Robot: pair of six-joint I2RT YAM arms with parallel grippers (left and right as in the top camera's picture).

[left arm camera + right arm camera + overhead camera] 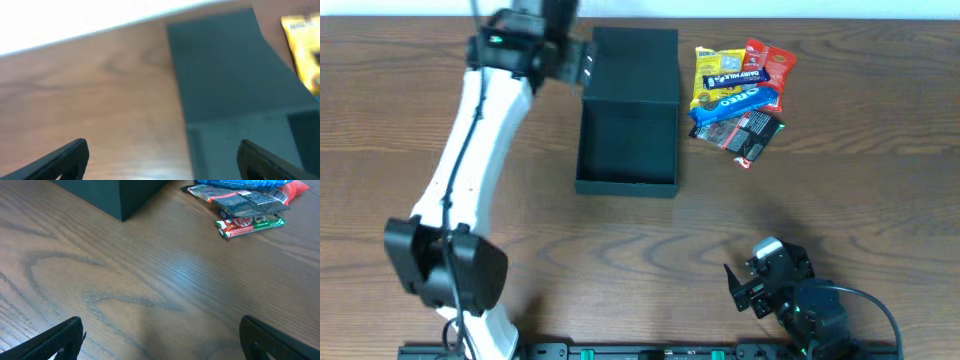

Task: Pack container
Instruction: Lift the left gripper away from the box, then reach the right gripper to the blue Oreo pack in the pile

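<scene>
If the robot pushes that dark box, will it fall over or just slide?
It would probably slide, not tip: the container sits low and wide on the smooth wooden table. It likely feels light, since it looks empty inside. Its open lid flap may wobble, being joined along one edge only.

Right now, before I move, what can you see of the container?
The container is a dark charcoal-green, matte cardboard box, roughly square, upright on the wooden table. Its flap lid lies folded back, open, on the far side; the inside looks empty. The open left gripper is by the lid's left edge, contact unclear. Snack packets lie beside it, apart.
</scene>
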